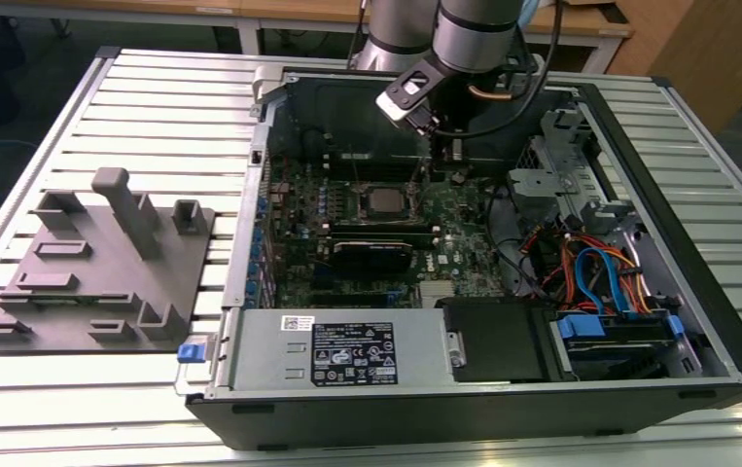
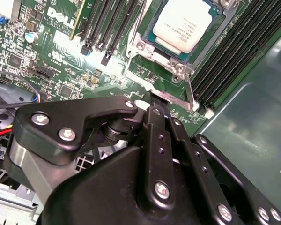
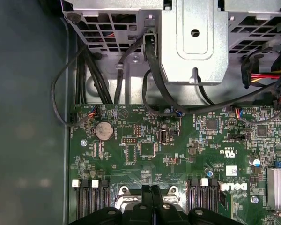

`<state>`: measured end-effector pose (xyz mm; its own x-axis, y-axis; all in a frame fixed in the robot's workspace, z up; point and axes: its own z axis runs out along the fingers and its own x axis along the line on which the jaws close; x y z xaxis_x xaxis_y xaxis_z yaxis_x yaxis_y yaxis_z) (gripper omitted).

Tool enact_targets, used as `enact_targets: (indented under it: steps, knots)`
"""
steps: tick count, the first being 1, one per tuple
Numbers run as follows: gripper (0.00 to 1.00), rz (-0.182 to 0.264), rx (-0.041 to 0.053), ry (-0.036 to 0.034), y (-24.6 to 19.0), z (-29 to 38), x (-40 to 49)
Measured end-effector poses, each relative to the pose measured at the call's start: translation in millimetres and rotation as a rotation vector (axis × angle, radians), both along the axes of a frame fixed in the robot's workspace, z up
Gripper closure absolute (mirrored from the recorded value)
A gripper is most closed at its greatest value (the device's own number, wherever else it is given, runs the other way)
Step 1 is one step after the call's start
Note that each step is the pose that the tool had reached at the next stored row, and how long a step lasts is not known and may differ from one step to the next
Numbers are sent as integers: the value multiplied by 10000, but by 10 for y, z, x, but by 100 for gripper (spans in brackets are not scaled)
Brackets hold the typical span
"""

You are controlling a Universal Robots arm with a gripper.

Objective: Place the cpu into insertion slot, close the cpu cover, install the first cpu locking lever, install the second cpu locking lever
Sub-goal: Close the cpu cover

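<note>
The cpu [image 2: 185, 23], a silver-grey square chip, lies in the insertion slot [image 2: 178, 99] on the green motherboard; the exterior view has the cpu [image 1: 377, 200] mid-board. The cpu cover [image 2: 165, 52], a thin metal frame, stands open beside the chip. A thin locking lever rod [image 2: 191, 89] runs along one side of the socket. My gripper [image 2: 153, 101] is shut, its tips down at the socket's edge by that rod; I cannot tell whether they touch it. In the first wrist view the gripper [image 3: 151, 190] has its fingers pressed together between two socket corners. In the exterior view the gripper [image 1: 431, 173] is just right of the chip.
The open case wall [image 1: 734, 321] rings the board. Memory slots [image 2: 112, 28] flank the socket. A metal drive cage [image 3: 194, 42] and black cables [image 3: 93, 75] lie beyond the gripper. The power supply [image 1: 332, 355] is at the front. A grey fixture plate [image 1: 98, 263] lies on the table at the exterior view's left.
</note>
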<state>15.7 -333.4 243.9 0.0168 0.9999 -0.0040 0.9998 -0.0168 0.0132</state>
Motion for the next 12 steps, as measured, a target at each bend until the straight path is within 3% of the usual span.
enact_targets:
  steps: [12]
  knots:
    - [90, -1, 0, 0, 0, 0, -13]
